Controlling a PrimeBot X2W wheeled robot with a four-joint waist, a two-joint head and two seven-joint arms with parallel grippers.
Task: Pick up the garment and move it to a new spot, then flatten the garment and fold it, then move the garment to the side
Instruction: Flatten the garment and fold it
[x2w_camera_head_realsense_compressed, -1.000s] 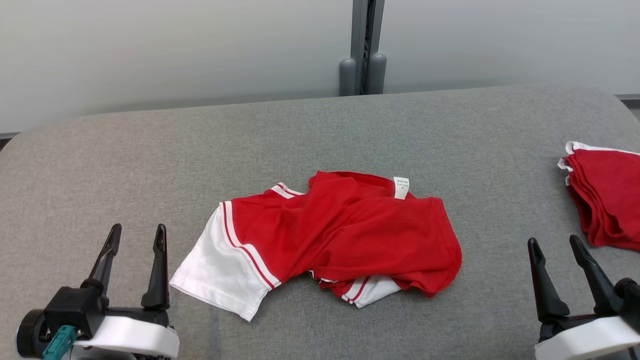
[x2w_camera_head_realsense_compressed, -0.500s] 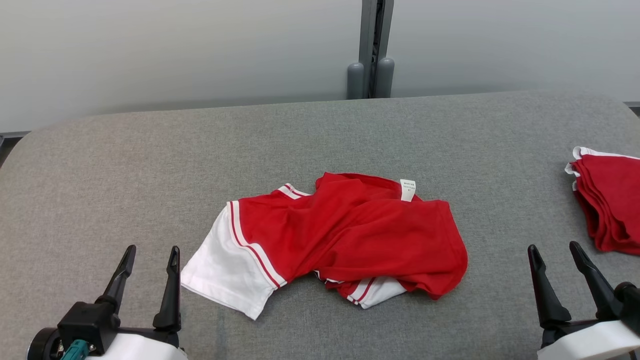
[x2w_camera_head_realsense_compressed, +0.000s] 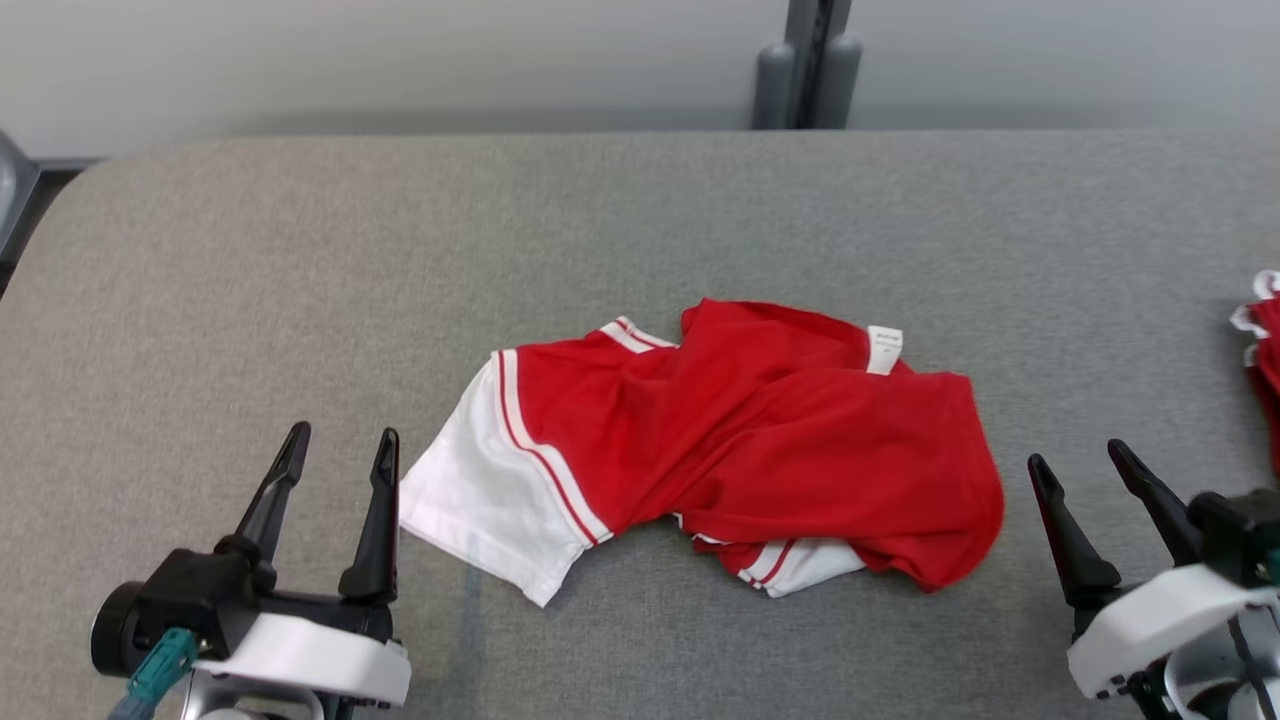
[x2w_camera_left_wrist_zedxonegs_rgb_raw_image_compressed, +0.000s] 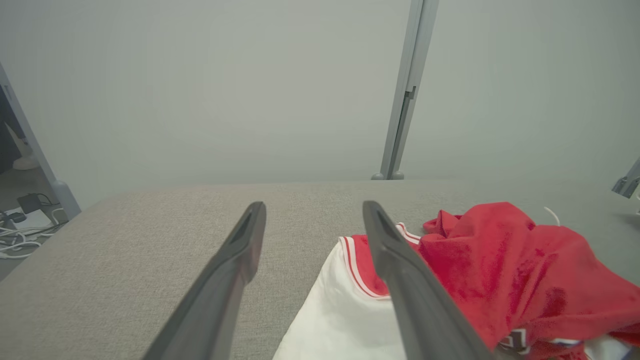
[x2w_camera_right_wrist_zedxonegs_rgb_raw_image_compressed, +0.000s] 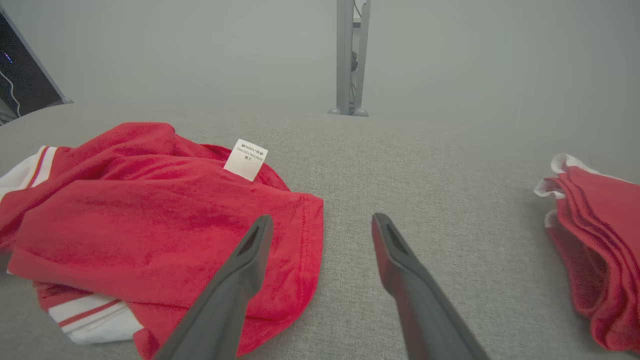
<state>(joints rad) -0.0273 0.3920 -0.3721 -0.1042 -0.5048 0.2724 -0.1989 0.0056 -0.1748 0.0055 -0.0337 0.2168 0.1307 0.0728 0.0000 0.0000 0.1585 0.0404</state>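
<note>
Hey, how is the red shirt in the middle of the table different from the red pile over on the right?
The shirt lies crumpled and spread out; the pile is folded in stacked layers. The shirt shows a broad white sleeve and a white label; the pile has slim white edging. The shirt lies centrally; the pile sits far right. Both are red and rest on the grey table.
</note>
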